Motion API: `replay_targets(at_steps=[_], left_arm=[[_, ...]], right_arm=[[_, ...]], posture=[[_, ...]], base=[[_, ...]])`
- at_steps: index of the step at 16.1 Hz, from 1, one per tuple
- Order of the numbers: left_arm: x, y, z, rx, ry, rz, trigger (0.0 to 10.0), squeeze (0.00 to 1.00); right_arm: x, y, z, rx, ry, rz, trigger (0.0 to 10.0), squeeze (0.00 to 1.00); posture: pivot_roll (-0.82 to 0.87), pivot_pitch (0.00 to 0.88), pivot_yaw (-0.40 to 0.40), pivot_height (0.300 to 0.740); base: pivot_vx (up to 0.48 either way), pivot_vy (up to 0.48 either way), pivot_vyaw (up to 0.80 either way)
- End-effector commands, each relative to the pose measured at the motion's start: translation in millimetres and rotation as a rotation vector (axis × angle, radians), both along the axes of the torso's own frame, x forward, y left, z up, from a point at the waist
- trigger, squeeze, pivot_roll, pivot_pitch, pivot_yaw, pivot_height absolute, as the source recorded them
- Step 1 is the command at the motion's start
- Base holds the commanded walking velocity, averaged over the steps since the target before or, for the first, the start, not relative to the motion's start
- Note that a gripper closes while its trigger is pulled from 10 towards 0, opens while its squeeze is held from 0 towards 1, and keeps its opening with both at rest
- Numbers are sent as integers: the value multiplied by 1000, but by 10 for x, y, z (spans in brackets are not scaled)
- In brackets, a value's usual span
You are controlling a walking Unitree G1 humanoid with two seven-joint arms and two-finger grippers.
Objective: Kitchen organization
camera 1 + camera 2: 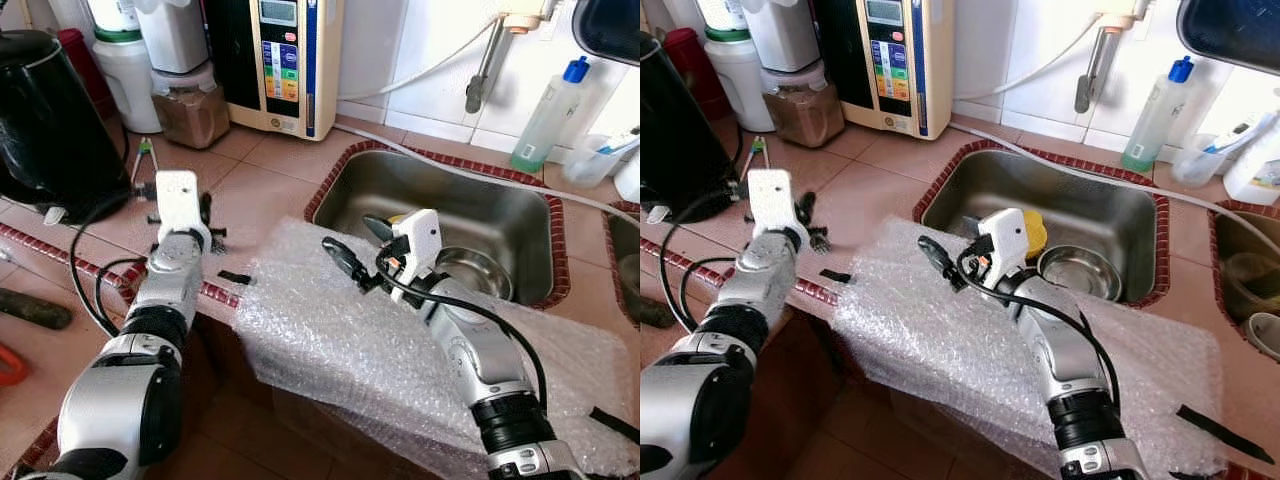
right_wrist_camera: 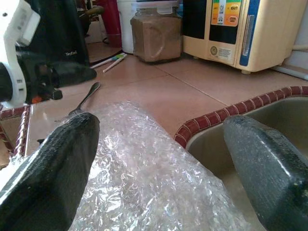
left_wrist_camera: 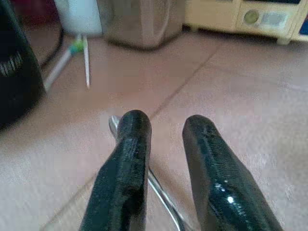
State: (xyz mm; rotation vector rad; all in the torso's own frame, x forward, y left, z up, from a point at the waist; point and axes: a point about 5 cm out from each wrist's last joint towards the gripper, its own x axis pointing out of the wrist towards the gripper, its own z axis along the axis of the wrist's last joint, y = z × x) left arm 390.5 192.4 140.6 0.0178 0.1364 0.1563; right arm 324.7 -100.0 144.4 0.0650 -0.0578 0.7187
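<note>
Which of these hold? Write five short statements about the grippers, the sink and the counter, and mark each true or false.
1. The right gripper is open over the bubble wrap. True.
2. The bowl stands on the counter beside the kettle. False: it sits in the sink.
3. The left gripper is shut on a bottle. False: it is open, above a fork lying on the counter.
4. The bubble wrap hangs over the counter's front edge. True.
5. A yellow sponge lies in the sink. True.
</note>
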Motion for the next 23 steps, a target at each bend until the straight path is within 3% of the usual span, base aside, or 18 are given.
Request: replay_targets(at_steps=[1,3,5,7,14,15,16,17,19,23], left_arm=[[48,-47,46,-87,33,21,10000,1000],[48,-47,46,-87,33,21,10000,1000],[68,-116,35,-209,71,73,10000,1000],[81,-150,41,-251,93,82,10000,1000],[83,-160,24,-288,148,140,10000,1000],[70,-191,-22,-307,170,122,10000,0],[57,-197,-60,-322,187,123,10000,0],[29,-214,-134,-361,228,125,0,0],[30,-215,-133,-308,220,100,0,0],[8,-228,-185,-350,251,119,0,0]], right_arm=[[-7,3,-11,-10,-1,2,10000,0],[-7,3,-11,-10,-1,2,10000,0],[-18,1,-27,-12,1,1,10000,0],[-28,9,-43,-13,1,-1,10000,0],[-42,19,-66,-18,5,-1,10000,0],[-37,19,-70,-19,5,-1,10000,0],[-31,22,-65,-20,3,0,10000,0],[-9,30,-37,-23,-6,4,10000,0],[3,33,-16,-24,-11,11,10000,0],[-78,27,-11,-10,-5,96,10000,0]], posture=[[-63,0,18,740],[-63,0,18,740],[-66,0,25,740],[-68,0,28,740],[-68,0,34,740],[-68,0,34,740],[-71,0,34,740],[-72,0,34,740],[-77,0,35,740],[-84,0,35,740]], base=[[0,0,0],[0,0,0],[0,0,0],[0,0,0],[0,0,0],[0,0,0],[0,0,0],[0,0,0],[0,0,0],[0,0,0]])
